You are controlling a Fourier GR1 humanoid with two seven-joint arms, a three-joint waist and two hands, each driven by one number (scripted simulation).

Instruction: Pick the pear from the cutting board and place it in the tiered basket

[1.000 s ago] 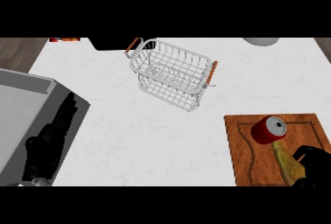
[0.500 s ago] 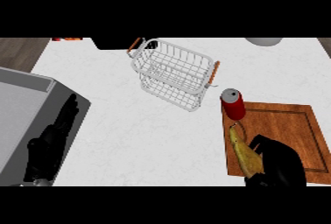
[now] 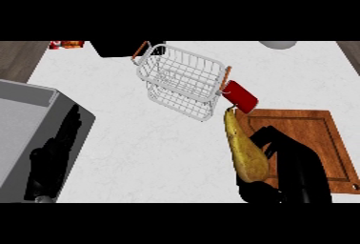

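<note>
Leftward since the earlier frame, the pear hangs just short of the basket, right hand curled round it — carrying. Next: clear the rim, past the can. Left hand rests open, near left.

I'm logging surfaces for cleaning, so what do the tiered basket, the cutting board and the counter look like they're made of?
Tiered basket: thin white wire in an open grid, probably coated metal, with brownish handles. Cutting board: reddish-brown, wood by its look, with a groove running near the edge. Counter: white with faint veins, like stone or laminate; the look doesn't settle which.
</note>
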